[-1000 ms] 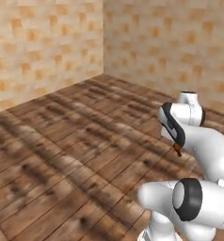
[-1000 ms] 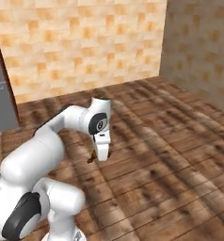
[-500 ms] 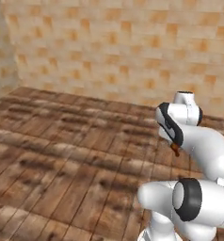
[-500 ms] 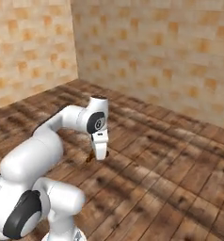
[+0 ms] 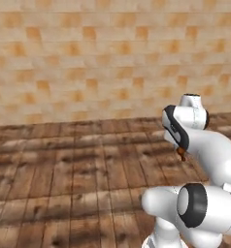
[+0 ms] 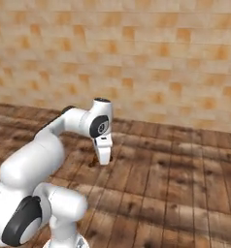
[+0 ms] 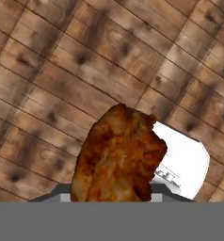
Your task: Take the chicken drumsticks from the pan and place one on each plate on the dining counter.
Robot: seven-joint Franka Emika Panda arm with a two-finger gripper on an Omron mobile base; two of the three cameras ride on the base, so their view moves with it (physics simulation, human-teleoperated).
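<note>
1. Carrying one glossy orange-brown chicken drumstick [image 7: 117, 157], clamped in the white arm's two-finger gripper [image 6: 104, 160] over brown plank floor [image 6: 175, 184].
2. Judging next: reaching the dining counter, finding a plate.

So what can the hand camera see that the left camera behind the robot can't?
The hand view shows the chicken drumstick big and close, with its bumpy orange-brown skin, held in the claw. The left base view shows things the hand view lacks: the tan tiled wall and the robot's white arm, with just a tiny brown bit of the drumstick peeking out under the hand. Both show the wooden floor below.
</note>
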